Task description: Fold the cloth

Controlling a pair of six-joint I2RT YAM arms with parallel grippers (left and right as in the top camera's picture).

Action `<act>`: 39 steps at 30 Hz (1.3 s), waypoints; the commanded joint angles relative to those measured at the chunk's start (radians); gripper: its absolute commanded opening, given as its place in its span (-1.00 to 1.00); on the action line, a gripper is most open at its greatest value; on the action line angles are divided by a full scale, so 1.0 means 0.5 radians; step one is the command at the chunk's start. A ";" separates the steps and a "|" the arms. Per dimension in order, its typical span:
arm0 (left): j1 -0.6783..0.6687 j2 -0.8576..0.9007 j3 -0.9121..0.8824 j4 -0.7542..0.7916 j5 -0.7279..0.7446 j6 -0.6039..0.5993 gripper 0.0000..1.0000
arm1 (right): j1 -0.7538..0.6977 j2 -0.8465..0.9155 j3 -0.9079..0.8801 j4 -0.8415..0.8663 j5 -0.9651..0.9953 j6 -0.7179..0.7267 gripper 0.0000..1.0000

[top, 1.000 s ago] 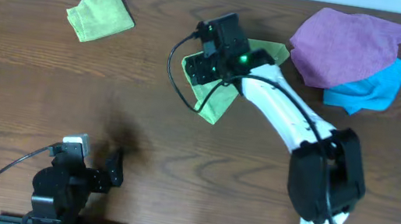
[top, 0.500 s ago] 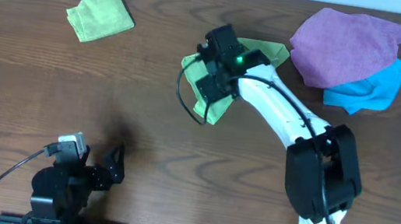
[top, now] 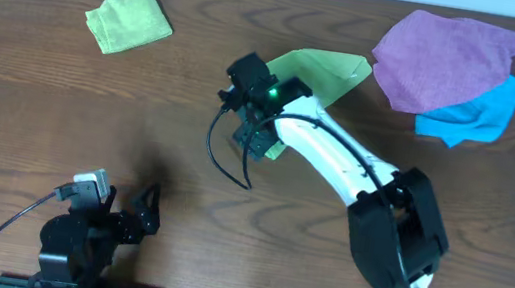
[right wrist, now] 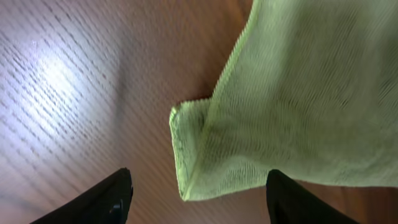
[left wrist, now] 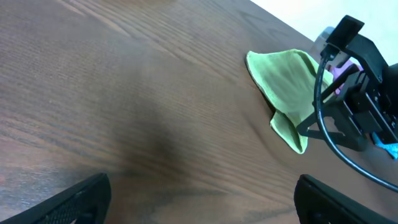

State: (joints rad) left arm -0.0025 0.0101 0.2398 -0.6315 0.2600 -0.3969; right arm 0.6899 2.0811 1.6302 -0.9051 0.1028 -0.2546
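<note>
The cloth [top: 323, 71] lies on the desk [top: 40, 113] at centre-far, just left of the purple cloth [top: 446, 61], its near-left corner curled over. The right end effector [right wrist: 199, 177] hovers above that corner – fingers spread wide, gripping nothing. The left end effector [left wrist: 202, 186] sits near-left, wide open too – empty.
</note>
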 commanded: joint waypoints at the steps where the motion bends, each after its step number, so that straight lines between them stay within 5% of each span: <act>1: -0.008 -0.013 -0.005 0.002 0.021 -0.014 0.90 | 0.007 0.066 0.019 0.032 0.164 -0.033 0.36; 39: -0.008 -0.013 -0.005 0.002 0.021 -0.014 0.90 | -0.005 0.436 0.026 1.242 0.268 0.217 0.16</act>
State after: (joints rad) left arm -0.0025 0.0101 0.2398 -0.6312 0.2600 -0.3969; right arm 0.6903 2.2799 1.6299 -0.2943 0.2249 -0.1749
